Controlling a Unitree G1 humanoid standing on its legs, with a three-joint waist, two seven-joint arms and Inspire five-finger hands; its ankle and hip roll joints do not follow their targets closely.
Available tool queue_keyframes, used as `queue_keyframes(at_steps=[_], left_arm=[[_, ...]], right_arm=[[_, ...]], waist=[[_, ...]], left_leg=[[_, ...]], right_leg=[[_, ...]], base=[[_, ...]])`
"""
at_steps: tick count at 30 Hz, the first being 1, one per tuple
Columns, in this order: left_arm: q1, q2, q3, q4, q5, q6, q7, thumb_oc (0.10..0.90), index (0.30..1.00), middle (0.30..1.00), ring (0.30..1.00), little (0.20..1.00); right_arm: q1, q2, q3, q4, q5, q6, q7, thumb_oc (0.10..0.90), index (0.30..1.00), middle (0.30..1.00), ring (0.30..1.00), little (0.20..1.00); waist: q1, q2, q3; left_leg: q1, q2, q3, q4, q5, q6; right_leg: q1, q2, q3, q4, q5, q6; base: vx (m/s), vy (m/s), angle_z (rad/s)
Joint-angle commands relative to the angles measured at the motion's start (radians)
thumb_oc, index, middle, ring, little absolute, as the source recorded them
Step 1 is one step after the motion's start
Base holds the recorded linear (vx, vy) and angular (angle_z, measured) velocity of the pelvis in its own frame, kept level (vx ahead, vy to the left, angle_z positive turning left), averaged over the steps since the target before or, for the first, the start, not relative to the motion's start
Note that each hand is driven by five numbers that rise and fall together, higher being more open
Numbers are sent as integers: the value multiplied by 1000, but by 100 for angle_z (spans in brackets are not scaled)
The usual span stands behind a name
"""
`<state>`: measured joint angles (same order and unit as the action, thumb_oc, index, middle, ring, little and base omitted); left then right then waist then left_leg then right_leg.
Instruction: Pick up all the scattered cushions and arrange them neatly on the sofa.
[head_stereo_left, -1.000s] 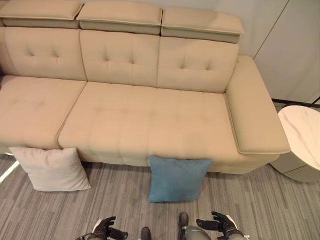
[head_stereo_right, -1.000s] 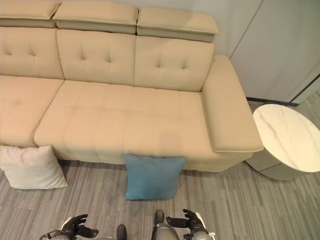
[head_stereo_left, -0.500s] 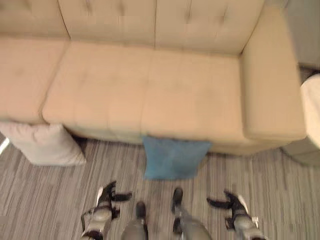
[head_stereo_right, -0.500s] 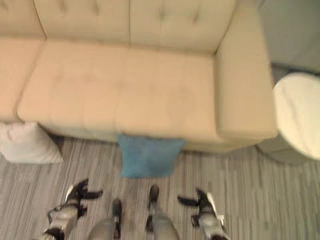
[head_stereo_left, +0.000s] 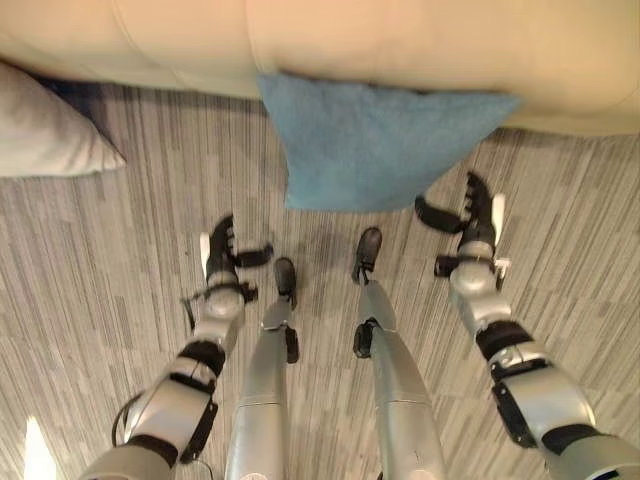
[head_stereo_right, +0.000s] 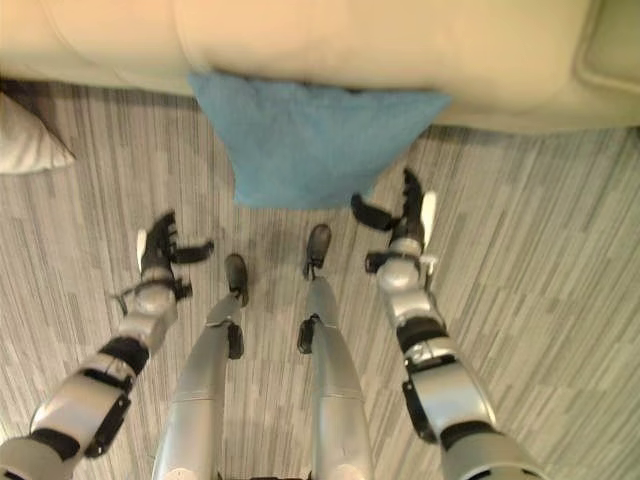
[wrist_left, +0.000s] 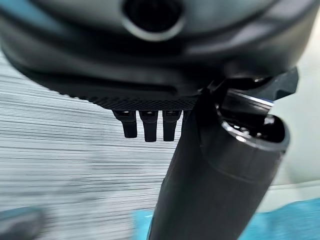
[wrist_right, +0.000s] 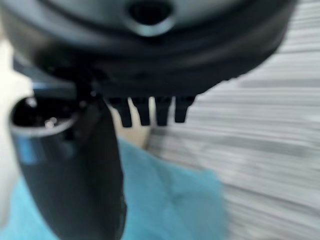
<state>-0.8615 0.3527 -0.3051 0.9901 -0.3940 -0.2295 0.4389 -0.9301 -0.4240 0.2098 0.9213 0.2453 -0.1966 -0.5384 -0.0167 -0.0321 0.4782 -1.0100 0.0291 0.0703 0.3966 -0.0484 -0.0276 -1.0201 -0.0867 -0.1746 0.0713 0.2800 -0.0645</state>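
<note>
Progress: nothing placed yet, by my read. Both cushions in sight are down on the floor (head_stereo_left: 90, 260), and no cushion lies on the strip of sofa (head_stereo_left: 400, 40) seat in sight.

Count: two cushions, one sofa, two hands.
- Blue cushion (head_stereo_left: 375, 140): standing on the carpet, top edge leaning against the sofa front, dead ahead of the robot.
- Pale cushion (head_stereo_left: 45, 135): on the floor further along to the robot's left, well apart from the blue one, also up by the sofa base.

Hands:
- Right hand (head_stereo_left: 468, 215): fingers spread, thumb out, holding nothing. It sits just beside the blue cushion's lower right corner; can't tell if it is touching. Its wrist view has blue fabric right under the thumb.
- Left hand (head_stereo_left: 224, 255): fingers straight, thumb out, empty, over bare carpet, apart from both cushions.

Left to do: all of it. Grab blue first, likely with both hands since it's wide and soft, lift onto the seat, then go for the pale one.
</note>
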Motion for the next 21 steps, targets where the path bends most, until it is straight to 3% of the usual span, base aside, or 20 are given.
queue_keyframes(at_steps=[1, 7, 17, 18, 20, 21], left_arm=[[-8, 70, 0, -4, -24, -68, 57, 800, 900, 900, 900, 900], [-112, 121, -39, -102, -94, -95, -13, 800, 900, 900, 900, 900], [-176, 105, -85, -163, -116, -107, -58, 800, 900, 900, 900, 900], [-217, 45, -131, -227, -135, -114, -97, 800, 900, 900, 900, 900], [-228, 14, -143, -248, -148, -118, -108, 800, 900, 900, 900, 900], [-235, 1, -149, -258, -154, -118, -116, 800, 900, 900, 900, 900]], right_arm=[[30, -48, 21, -42, 13, -62, -115, 800, 900, 900, 900, 900], [-79, -79, 52, -74, 38, -73, -94, 800, 900, 900, 900, 900], [-141, -68, 105, -108, 51, -80, -39, 800, 900, 900, 900, 900], [-182, -18, 155, -168, 55, -88, 15, 800, 900, 900, 900, 900], [-194, 11, 175, -186, 61, -88, 43, 800, 900, 900, 900, 900], [-201, 20, 191, -195, 58, -87, 58, 775, 862, 862, 862, 862]], waist=[[-12, 26, -102], [-15, 35, -103], [-14, 41, -117], [-12, 45, -128], [-13, 45, -135], [-14, 44, -139]], left_leg=[[-33, -11, -44, -160, 60, -23], [-145, -21, -60, -104, 43, -8], [-187, -23, -62, -89, 39, -9], [-201, -26, -65, -88, 40, -10], [-207, -26, -63, -88, 40, -11], [-208, -27, -63, -90, 40, -11]], right_leg=[[-45, -37, 38, 216, -239, 177], [-158, -31, 48, 277, -258, 176], [-202, -33, 51, 292, -260, 177], [-219, -26, 55, 294, -260, 176], [-227, -27, 56, 294, -259, 177], [-228, -27, 56, 292, -257, 177]], base=[[-18, -34, -2], [13, -26, 3], [1, -3, 0], [13, -36, -1], [7, -21, 0], [0, 0, 0]])
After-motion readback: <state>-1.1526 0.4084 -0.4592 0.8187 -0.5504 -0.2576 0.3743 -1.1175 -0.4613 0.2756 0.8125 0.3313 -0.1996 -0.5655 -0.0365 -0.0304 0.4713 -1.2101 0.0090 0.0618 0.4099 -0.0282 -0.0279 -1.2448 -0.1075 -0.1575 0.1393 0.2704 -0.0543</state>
